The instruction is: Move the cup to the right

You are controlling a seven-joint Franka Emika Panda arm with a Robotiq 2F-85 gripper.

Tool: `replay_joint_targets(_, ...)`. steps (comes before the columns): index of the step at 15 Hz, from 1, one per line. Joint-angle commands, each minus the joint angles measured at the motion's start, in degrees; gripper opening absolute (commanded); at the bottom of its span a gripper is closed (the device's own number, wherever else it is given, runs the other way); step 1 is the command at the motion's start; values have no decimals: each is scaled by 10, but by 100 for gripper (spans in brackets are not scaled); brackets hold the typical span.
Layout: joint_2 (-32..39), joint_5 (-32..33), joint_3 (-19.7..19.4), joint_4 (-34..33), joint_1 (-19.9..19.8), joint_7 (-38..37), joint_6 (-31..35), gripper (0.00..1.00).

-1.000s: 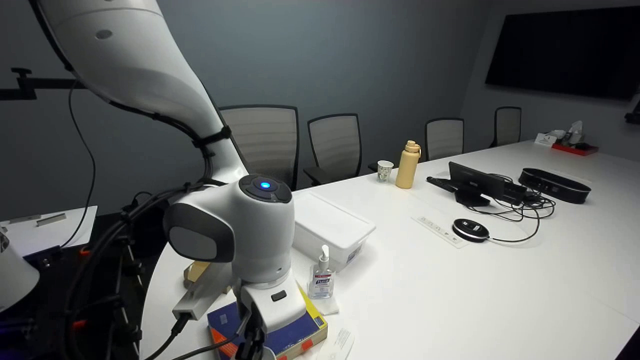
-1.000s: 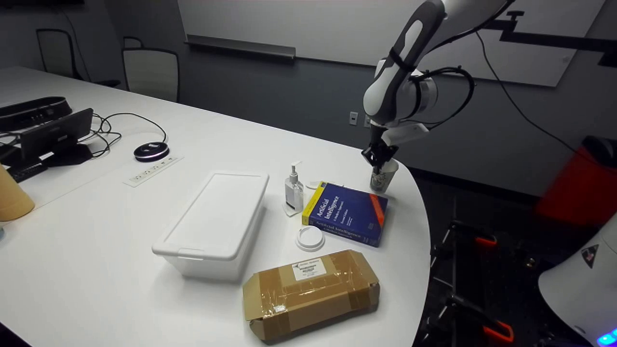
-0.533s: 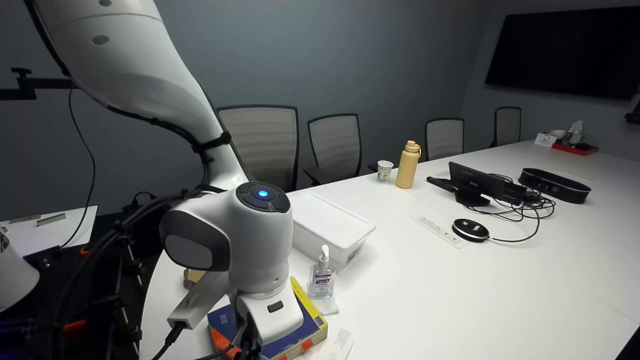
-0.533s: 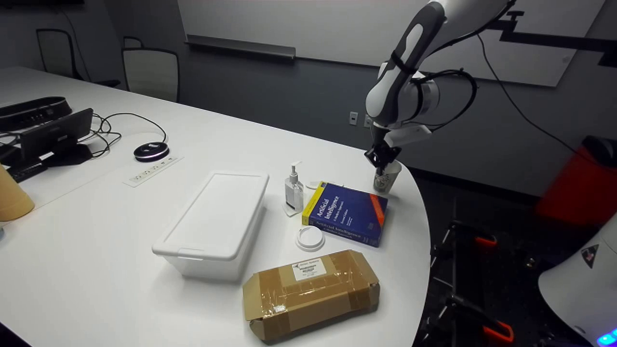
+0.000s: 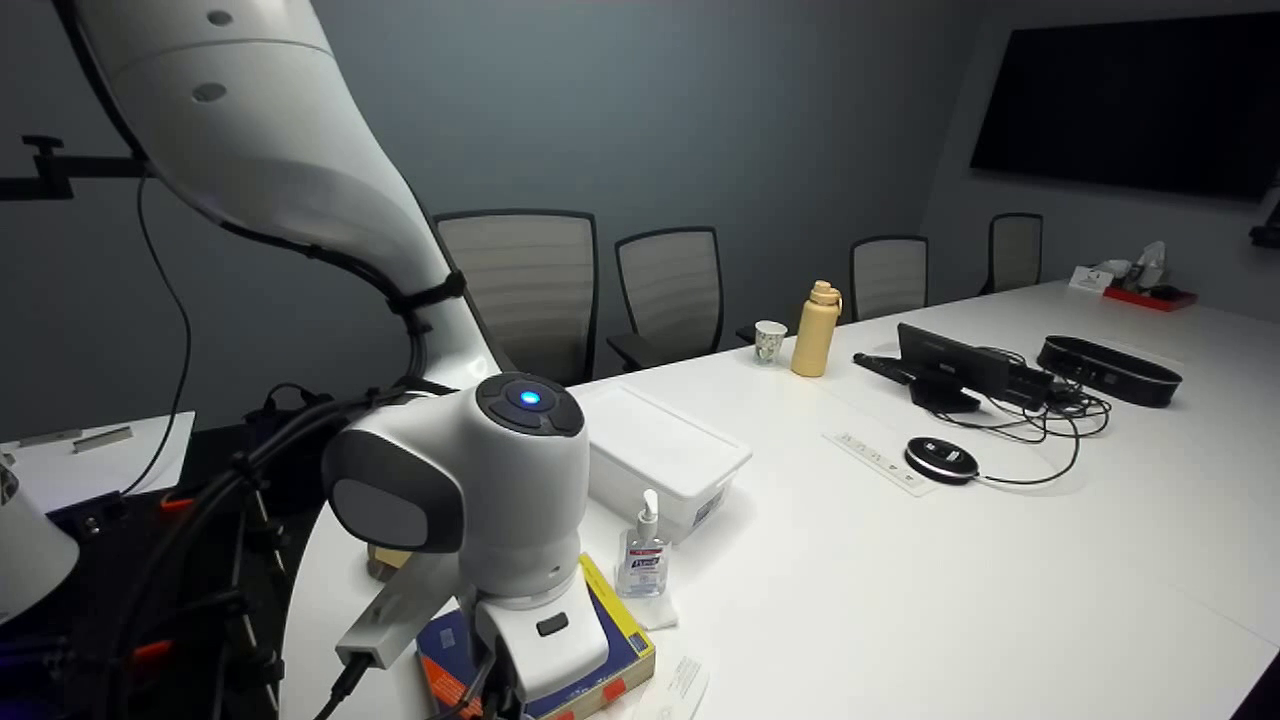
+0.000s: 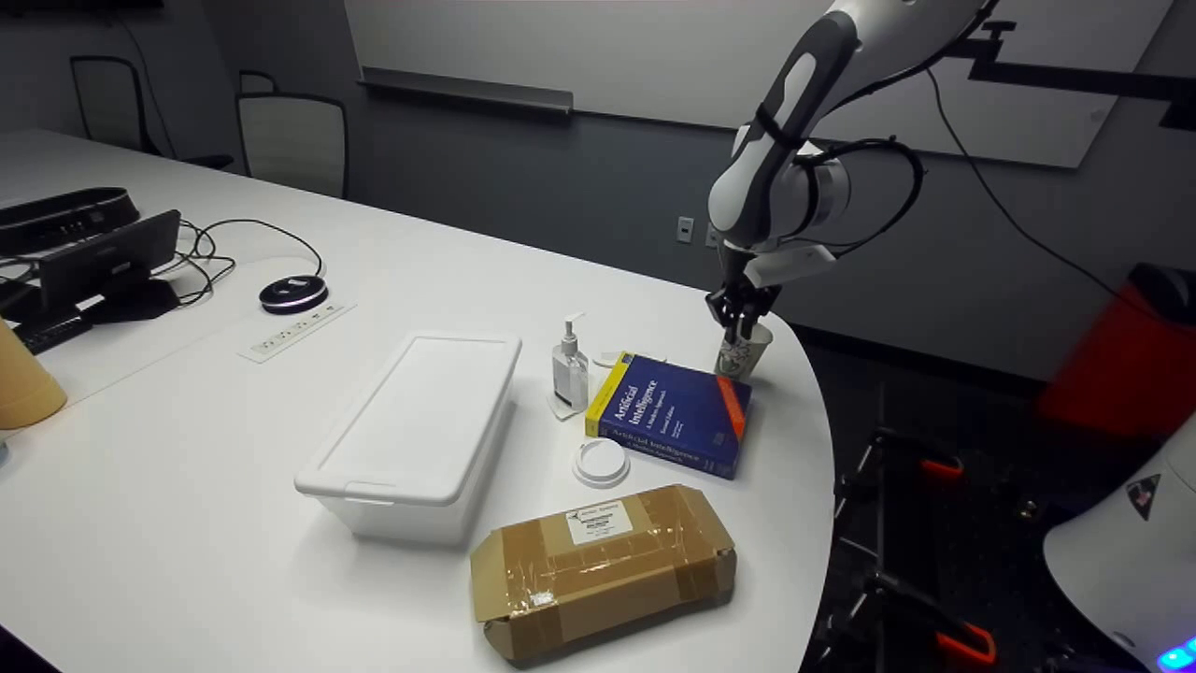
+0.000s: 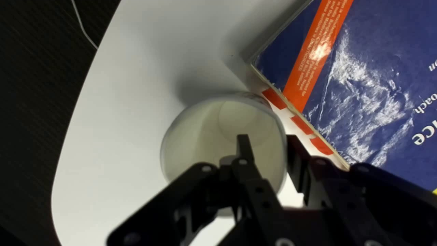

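Near the table edge [image 7: 82, 136], the wrist view showed the gripper [image 7: 269, 145] parted astride the rim of the cup [image 7: 208, 133].

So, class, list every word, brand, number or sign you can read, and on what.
"Artificial Intelligence": blue textbook cover and spine.
"A Modern Approach": cover and spine.
"Second Edition": cover, faint.
"these territories is UNAUTHORIZED": orange strip; other print partly blurred.
"Purell": hand-sanitizer bottle.
Too small or blurred: cardboard box label, robot base sticker.

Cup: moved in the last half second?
Yes, slightly: in an exterior view, the cup has shifted leftward in the picture, toward the unmoved blue book.
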State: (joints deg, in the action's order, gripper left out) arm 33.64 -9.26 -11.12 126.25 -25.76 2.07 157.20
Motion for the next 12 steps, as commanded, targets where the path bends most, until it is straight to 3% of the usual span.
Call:
replay_joint_targets(1, -1, 0, -9, -6, 12, -9, -5, 65)
replay_joint_targets(6, -15, 6, -14, -14, 26, -14, -10, 99)
replay_joint_targets(12, -85, 38, -40, -7, 86, -46, -41, 100)
